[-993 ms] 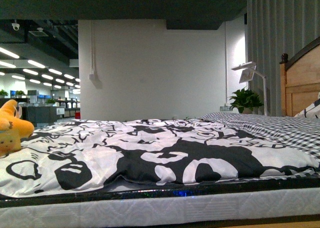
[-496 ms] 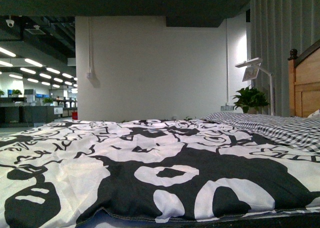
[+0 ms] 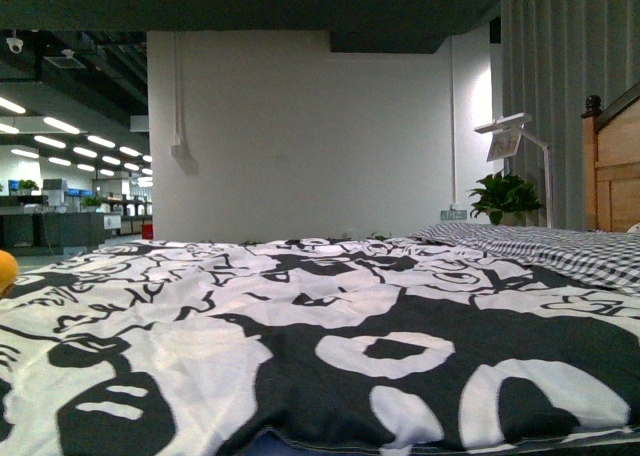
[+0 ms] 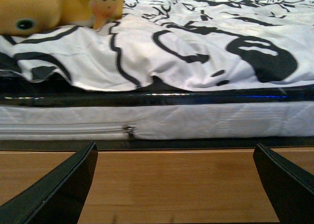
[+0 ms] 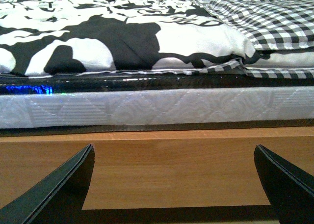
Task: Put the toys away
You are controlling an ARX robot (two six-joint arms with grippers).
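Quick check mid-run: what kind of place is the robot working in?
Probably a bedroom set staged inside an open-plan office: a black-and-white duvet on a mattress, a wooden headboard, and office desks under strip lights in the background.

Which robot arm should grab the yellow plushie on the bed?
Probably the left. The plushie shows in the left wrist view, lying on the quilt ahead of the open left gripper. The right gripper, also open, has no toy in its view.

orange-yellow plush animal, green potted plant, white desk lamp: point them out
orange-yellow plush animal [image 4: 34,10]: left wrist view, on its face
green potted plant [image 3: 505,194]: front view, on its leaves
white desk lamp [image 3: 503,139]: front view, on its head
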